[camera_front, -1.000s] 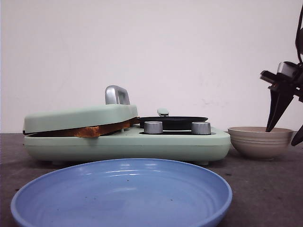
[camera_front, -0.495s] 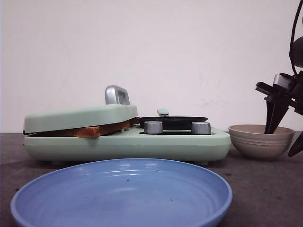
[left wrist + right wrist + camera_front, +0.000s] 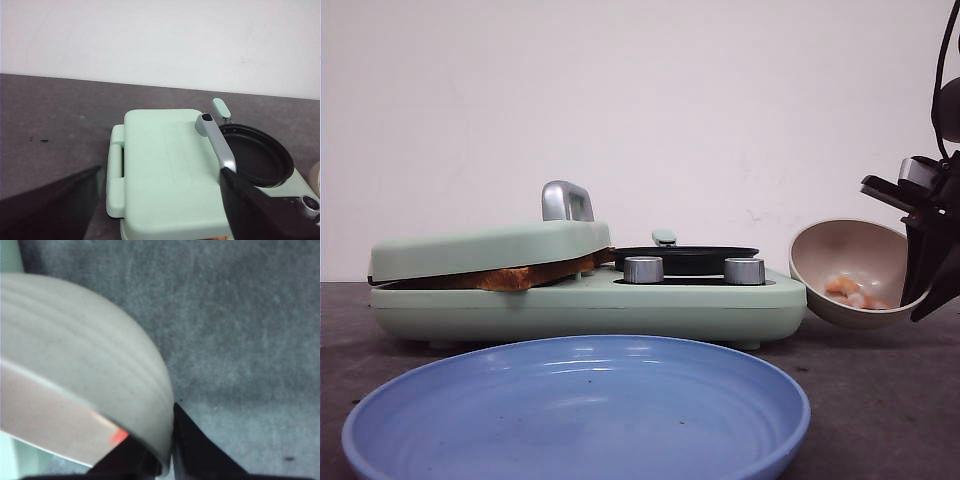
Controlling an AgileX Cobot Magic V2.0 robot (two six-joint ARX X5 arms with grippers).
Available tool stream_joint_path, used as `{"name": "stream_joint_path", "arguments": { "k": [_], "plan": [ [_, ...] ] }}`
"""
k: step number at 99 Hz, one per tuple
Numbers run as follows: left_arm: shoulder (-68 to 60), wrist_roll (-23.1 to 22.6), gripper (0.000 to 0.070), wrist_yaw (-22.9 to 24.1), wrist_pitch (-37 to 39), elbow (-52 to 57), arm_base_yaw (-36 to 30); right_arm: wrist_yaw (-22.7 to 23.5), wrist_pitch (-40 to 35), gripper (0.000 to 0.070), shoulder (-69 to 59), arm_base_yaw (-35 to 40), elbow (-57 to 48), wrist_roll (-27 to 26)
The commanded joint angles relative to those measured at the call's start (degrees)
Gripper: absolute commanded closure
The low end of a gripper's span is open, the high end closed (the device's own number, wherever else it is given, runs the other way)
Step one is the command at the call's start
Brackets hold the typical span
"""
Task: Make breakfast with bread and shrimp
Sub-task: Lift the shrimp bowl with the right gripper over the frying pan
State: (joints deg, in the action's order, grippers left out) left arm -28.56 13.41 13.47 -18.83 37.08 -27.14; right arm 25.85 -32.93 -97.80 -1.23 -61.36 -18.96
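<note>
Nearest the front camera, a blue plate lies on the dark table, well apart from both grippers. Behind it stands a mint-green breakfast maker, its lid lowered onto the bread, whose browned crust edge shows in the gap under the lid; a silver handle rises from the lid, and two metal knobs sit in front of a black frying pan on the maker's right half. At the far right, the right gripper is clamped narrowly on the rim of a beige bowl, one finger inside and one outside, as the right wrist view shows. The bowl is tilted steeply with its mouth turned toward the front camera and its rim just beside the maker's right end. The shrimp lies in the lower part of the tilted bowl, near the right gripper's fingers; a red-orange bit shows by the rim in the right wrist view. The left gripper hangs above the maker's lid with its dark fingers spread wide, holding nothing.
</note>
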Motion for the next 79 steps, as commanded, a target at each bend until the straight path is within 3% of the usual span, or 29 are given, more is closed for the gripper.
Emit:
{"name": "stream_joint_path", "arguments": {
  "k": [1, 17, 50, 79],
  "plan": [
    [-0.28, -0.50, 0.0276, 0.02, 0.57, 0.44, -0.26, 1.14, 0.72, 0.0690, -0.66, 0.33, -0.90, 0.11],
    [-0.28, -0.48, 0.0276, 0.02, 0.37, 0.44, -0.26, 1.99, 2.19, 0.0690, 1.09, 0.24, -1.09, -0.02],
    [-0.28, -0.48, 0.0276, 0.02, 0.39, 0.44, -0.26, 10.03, 3.78, 0.0691, 3.48, 0.79, -7.98, -2.32],
    [-1.05, -0.48, 0.0276, 0.02, 0.24, 0.44, -0.26, 7.80, 13.66, 0.0692, 3.41, 5.79, -14.60, -7.17]
  ]
}}
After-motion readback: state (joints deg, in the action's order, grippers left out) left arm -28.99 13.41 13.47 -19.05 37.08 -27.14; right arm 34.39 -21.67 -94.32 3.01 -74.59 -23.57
